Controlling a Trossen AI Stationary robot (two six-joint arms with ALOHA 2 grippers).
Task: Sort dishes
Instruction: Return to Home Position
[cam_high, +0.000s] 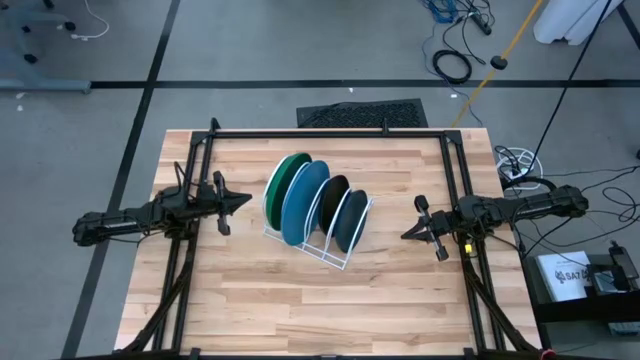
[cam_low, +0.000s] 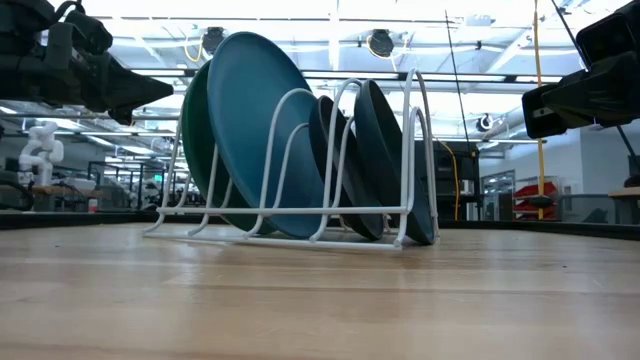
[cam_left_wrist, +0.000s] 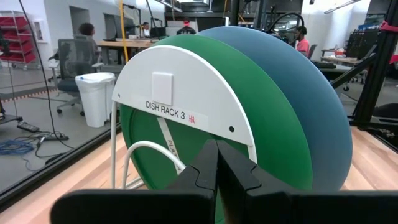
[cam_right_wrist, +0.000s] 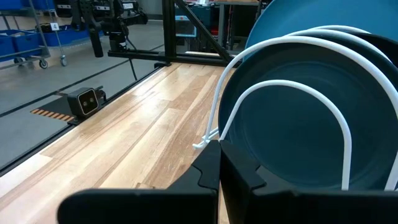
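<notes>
Four plates stand on edge in the white wire rack at the table's middle: green, bright blue, black, dark teal. They also show in the low view, the dark teal one in front. My left gripper hovers shut just left of the rack, facing the green plate. My right gripper hovers shut to the rack's right, facing the teal plate.
A white label plate reading "DISH RACK 3" stands at the rack's left end. A black frame runs along the table's far edge and sides. Bare wood lies in front of the rack. People sit at desks beyond the table.
</notes>
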